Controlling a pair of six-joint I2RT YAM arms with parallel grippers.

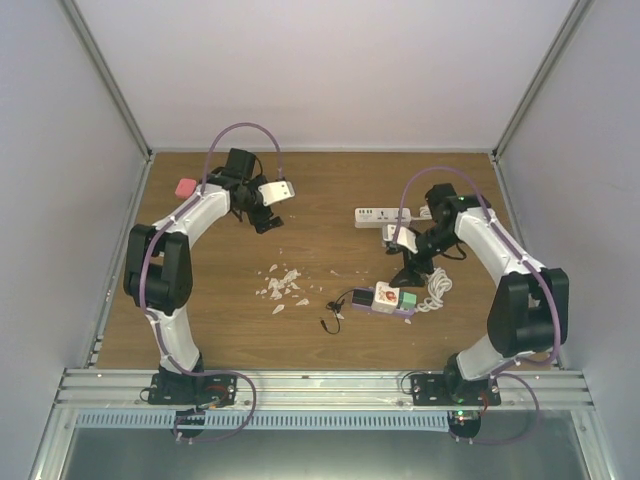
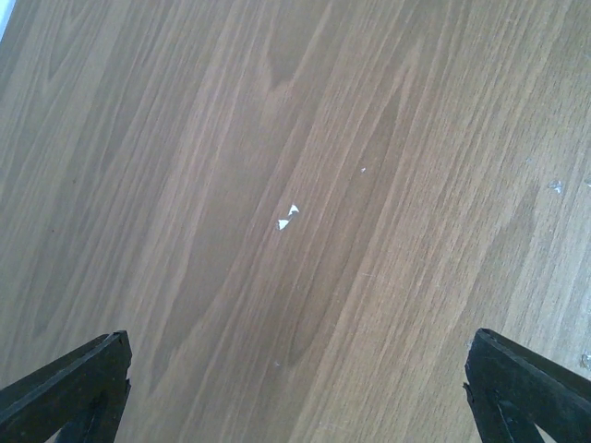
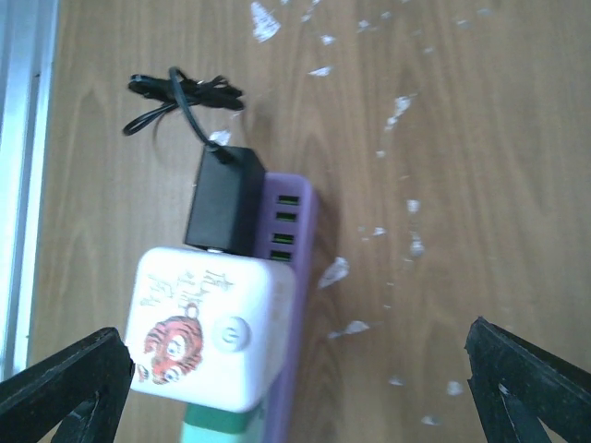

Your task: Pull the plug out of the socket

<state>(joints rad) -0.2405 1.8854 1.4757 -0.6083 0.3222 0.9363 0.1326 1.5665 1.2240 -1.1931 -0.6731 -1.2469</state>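
The socket is a white cube with a tiger print, on a purple block with green USB ports. A black plug sits on the purple block beside the cube's far side, and its thin black cord lies bundled beyond it. In the top view the socket and the plug lie at centre right. My right gripper hangs open over the cube with its fingertips clear of it. My left gripper is open above bare wood, just left of centre.
A white power strip lies behind the right arm, with a white cable beside it. A coiled white cable sits right of the socket. White paper scraps are strewn mid-table. A pink object rests at the far left.
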